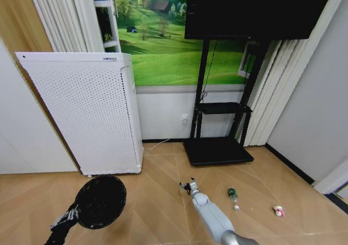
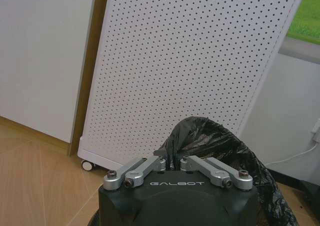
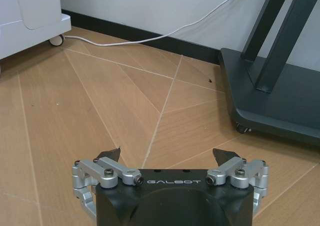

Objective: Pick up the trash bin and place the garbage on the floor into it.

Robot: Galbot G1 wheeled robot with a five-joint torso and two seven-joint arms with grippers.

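The trash bin [image 1: 101, 201], black and round, hangs at the lower left above the floor, and my left gripper [image 1: 66, 219] is shut on its near rim. In the left wrist view that gripper [image 2: 170, 161] pinches the rim where a black bag liner [image 2: 220, 146] folds over it. My right gripper [image 1: 187, 187] hovers open over bare floor in the middle, nothing between its fingers [image 3: 110, 154]. Two pieces of garbage lie to its right: a small green bottle [image 1: 232, 194] with a white cap, and farther right a red-and-white item [image 1: 279, 211].
A tall white perforated air purifier [image 1: 87, 114] on casters stands just behind the bin. A black TV stand [image 1: 217, 150] with a flat base [image 3: 280, 100] stands against the wall ahead, and a white cable [image 3: 150, 35] runs along the skirting. Wood floor lies between them.
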